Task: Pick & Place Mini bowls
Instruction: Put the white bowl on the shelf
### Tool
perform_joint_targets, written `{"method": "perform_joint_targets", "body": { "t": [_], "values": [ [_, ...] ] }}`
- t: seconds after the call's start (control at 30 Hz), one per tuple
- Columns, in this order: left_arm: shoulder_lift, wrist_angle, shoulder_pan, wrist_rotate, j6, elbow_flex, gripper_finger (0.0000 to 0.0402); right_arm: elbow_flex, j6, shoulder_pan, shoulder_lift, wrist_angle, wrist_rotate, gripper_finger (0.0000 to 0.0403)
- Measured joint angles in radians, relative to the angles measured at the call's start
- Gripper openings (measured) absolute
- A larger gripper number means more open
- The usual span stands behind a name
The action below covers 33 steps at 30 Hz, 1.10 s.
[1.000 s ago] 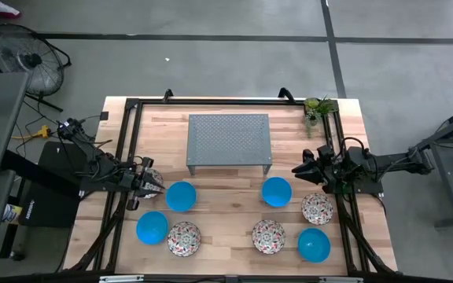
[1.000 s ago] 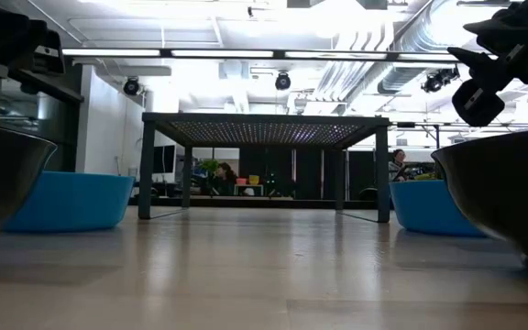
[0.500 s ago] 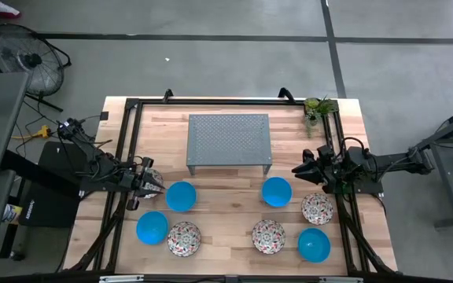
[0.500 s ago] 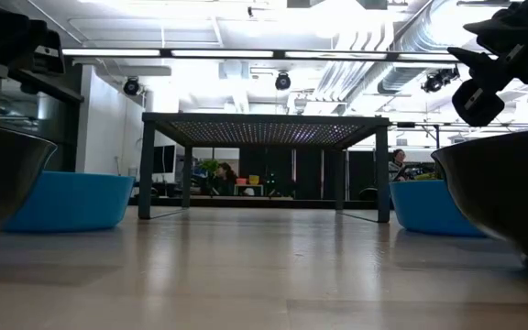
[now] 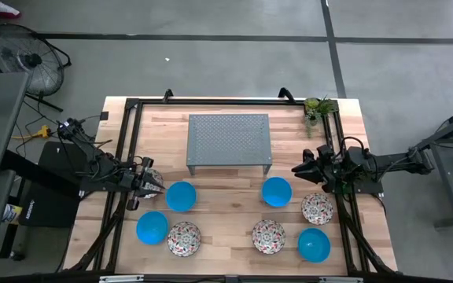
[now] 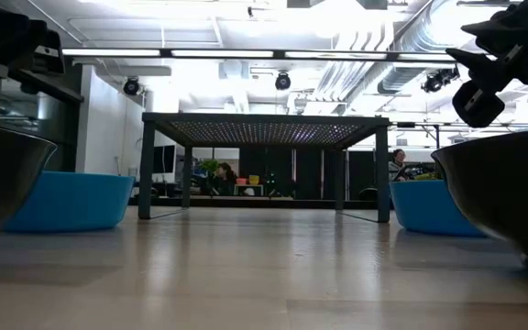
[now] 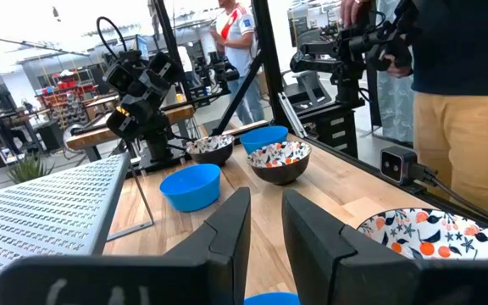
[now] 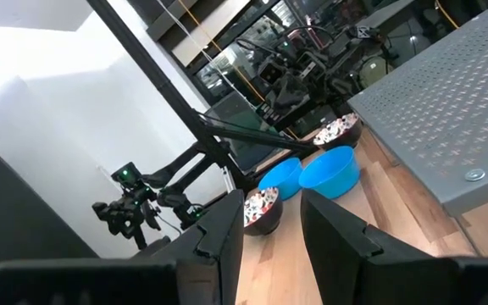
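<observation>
Nothing has shifted since the earlier frames: both arms hang where they were and every bowl sits where it sat. We start with the bench (image 5: 234, 196), a pale wooden top inside a dark frame. At its far middle stands the grey perforated stand (image 5: 229, 140), bare on top, which we judge to be where the bowls are meant to go. Nearer us the mini bowls (image 5: 181, 196) lie in two groups, blue and patterned on each side, so each arm likely has its own share in reach. The left gripper (image 5: 152, 185) hovers at the left edge, over a patterned bowl (image 5: 152, 178) and just beside a blue one; its jaws stand slightly apart with nothing between them. The right gripper (image 5: 300, 168) waits at the right edge, just beyond another blue bowl (image 5: 276, 191), jaws likewise parted and empty. No bowl has been lifted yet.
</observation>
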Motion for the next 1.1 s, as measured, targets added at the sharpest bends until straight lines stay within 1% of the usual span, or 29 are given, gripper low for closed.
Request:
{"method": "perform_joint_targets", "body": {
  "t": [0.03, 0.17, 0.3, 0.43, 0.57, 0.73, 0.9, 1.1],
  "values": [
    [0.000, 0.000, 0.000, 0.000, 0.000, 0.000, 0.0066, 0.002, -0.001, 0.000, 0.001, -0.011, 0.000, 0.0108],
    [0.000, 0.000, 0.000, 0.000, 0.000, 0.000, 0.0066, 0.059, -0.020, 0.000, 0.007, -0.162, -0.003, 0.0108],
    [0.000, 0.000, 0.000, 0.000, 0.000, 0.000, 0.0066, 0.157, -0.044, 0.000, 0.019, -0.364, 0.007, 0.0108],
    [0.000, 0.000, 0.000, 0.000, 0.000, 0.000, 0.0066, 0.273, -0.043, 0.000, 0.071, -0.562, 0.039, 0.0108],
    [0.000, 0.000, 0.000, 0.000, 0.000, 0.000, 0.0066, 0.384, -0.004, 0.000, 0.175, -0.737, 0.069, 0.0108],
    [0.000, 0.000, 0.000, 0.000, 0.000, 0.000, 0.0066, 0.512, 0.045, 0.000, 0.348, -0.910, 0.113, 0.0108],
    [0.000, 0.000, 0.000, 0.000, 0.000, 0.000, 0.0066, 0.617, 0.119, 0.000, 0.509, -0.983, 0.156, 0.0108],
    [0.000, 0.000, 0.000, 0.000, 0.000, 0.000, 0.0066, 0.714, 0.259, 0.000, 0.692, -1.014, 0.159, 0.0108]
  ]
}}
